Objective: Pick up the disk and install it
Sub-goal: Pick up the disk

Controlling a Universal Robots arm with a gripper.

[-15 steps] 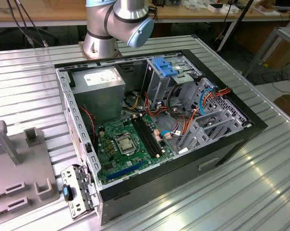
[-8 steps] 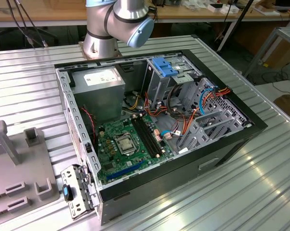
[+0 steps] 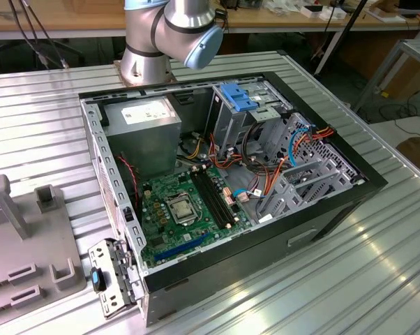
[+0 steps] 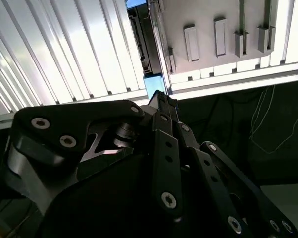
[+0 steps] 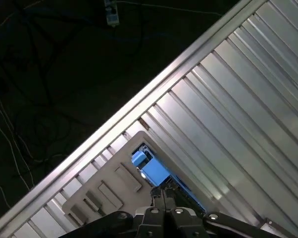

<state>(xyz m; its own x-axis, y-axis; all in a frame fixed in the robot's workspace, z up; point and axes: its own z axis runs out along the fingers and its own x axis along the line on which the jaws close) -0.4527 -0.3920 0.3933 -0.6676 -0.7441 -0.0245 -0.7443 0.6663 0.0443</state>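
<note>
Blue-railed grey metal disk (image 5: 150, 167) is spotted lower centre, just ahead of the pincer (image 5: 163, 198); grip can't be told.

The ribbed metal worktop (image 3: 377, 279) carries an open computer case (image 3: 301, 237) mid-surface, a grey holder plate (image 3: 28, 279) at its edge on the exterior view's left, and the arm's base (image 3: 144, 66) near an adjoining edge.

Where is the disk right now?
In both wrist views, the disk sits on the grey holder on the ribbed metal table, near the table's edge, just ahead of the tool.
</note>
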